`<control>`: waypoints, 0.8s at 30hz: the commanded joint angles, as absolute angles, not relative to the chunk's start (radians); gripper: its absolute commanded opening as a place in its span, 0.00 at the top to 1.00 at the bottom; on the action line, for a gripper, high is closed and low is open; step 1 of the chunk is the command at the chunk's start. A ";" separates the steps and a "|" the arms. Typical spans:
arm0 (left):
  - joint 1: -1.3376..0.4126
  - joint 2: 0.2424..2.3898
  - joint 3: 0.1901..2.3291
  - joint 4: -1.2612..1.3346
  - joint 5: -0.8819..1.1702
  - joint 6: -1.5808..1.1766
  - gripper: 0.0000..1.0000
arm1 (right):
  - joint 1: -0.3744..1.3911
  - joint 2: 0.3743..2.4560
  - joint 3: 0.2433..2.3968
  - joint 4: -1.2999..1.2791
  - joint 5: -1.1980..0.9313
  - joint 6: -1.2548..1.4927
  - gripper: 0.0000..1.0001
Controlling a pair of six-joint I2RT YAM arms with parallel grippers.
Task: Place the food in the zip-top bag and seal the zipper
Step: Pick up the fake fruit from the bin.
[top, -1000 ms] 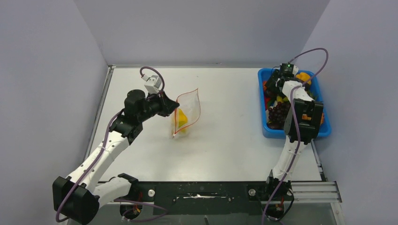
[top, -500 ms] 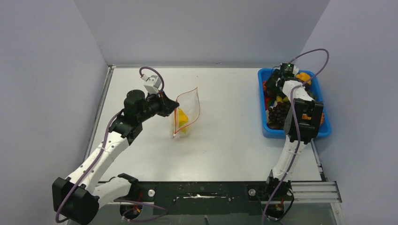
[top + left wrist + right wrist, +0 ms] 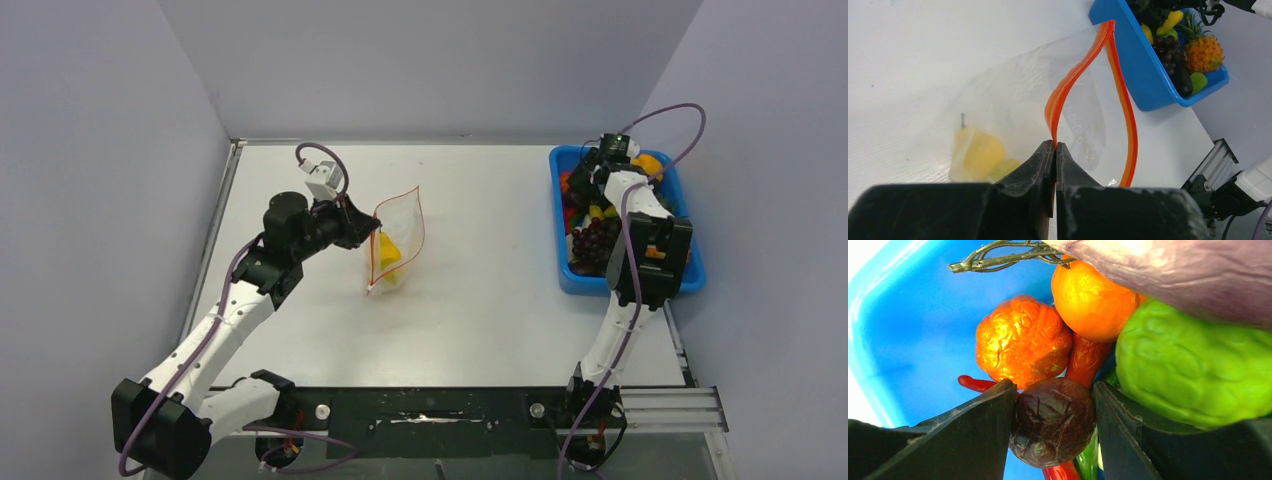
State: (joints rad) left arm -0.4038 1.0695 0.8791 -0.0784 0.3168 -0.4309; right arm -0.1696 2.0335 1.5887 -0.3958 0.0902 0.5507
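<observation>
bag held open, right jaws now on a fruit in the bin

found the left gripper (image 3: 1055, 145) pinched fully closed on one lip of the zipper (image 3: 1073, 80). noted the zip-top bag (image 3: 400, 235) held up by that lip at mid-left of the table (image 3: 480, 300), with its mouth gaping and the other red lip bowed away. logged a yellow piece (image 3: 980, 152) already inside, low in the bag. seen no shift in bag or left arm against the earlier views.

found the right gripper (image 3: 1054, 385) down inside the blue bin (image 3: 590, 285) – fingers pressed against both sides of a dark purple round piece (image 3: 1053, 422), gripping it. noted orange pieces (image 3: 1023, 340) and a green piece (image 3: 1188, 365) just beyond it. recorded only a slight shift of the right wrist over the bin since the earlier views – otherwise unchanged.
</observation>
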 commanded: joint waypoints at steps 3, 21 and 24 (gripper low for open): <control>-0.397 1.046 0.887 -0.026 0.308 -0.411 1.00 | -0.173 1.903 1.572 -0.384 0.135 0.520 0.54; -0.393 1.053 0.881 -0.020 0.289 -0.410 1.00 | -0.161 1.696 1.439 -0.441 0.175 0.428 0.54; -0.388 1.063 0.885 -0.016 0.285 -0.412 1.00 | -0.153 1.643 1.412 -0.448 0.157 0.416 0.54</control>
State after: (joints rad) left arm -0.3996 1.0695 0.8738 -0.0769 0.2985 -0.4290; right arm -0.1673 1.7435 1.4300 -0.4511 0.1535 0.4488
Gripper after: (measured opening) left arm 0.016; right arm 0.544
